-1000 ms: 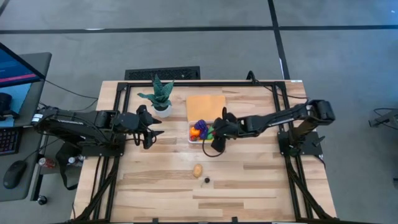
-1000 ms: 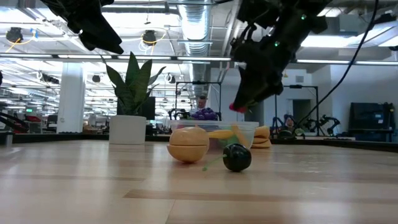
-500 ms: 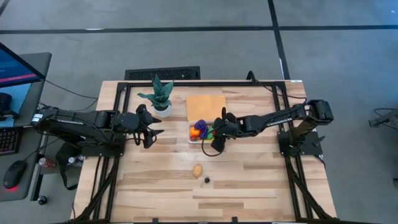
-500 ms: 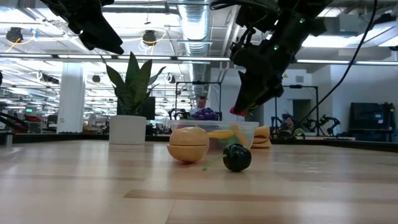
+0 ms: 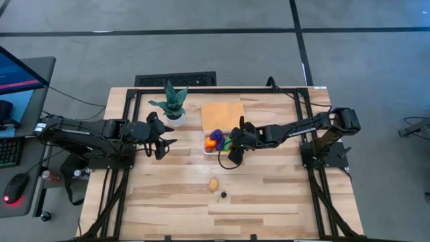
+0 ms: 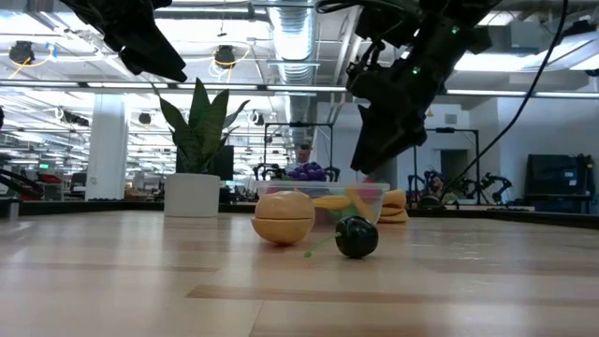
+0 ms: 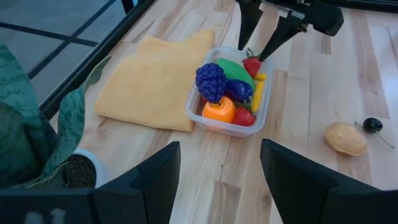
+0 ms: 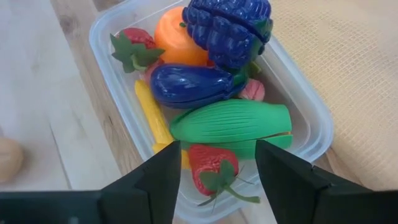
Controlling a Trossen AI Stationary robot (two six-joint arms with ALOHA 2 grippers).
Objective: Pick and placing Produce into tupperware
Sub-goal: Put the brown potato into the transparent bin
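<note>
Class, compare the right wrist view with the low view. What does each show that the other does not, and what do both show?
Only the right wrist view shows the container's contents from above: a strawberry lying between the open right gripper fingers, green corn, an eggplant.

Only the low view shows the potted plant and the dark cherry on the table.

Both show the clear tupperware and the tan potato.

— Any writing, labels or numbers to read anywhere?
— None. The monitor [image 5: 17,70] beside the table shows only coloured bands, and nothing in the room behind carries lettering that can be made out.
</note>
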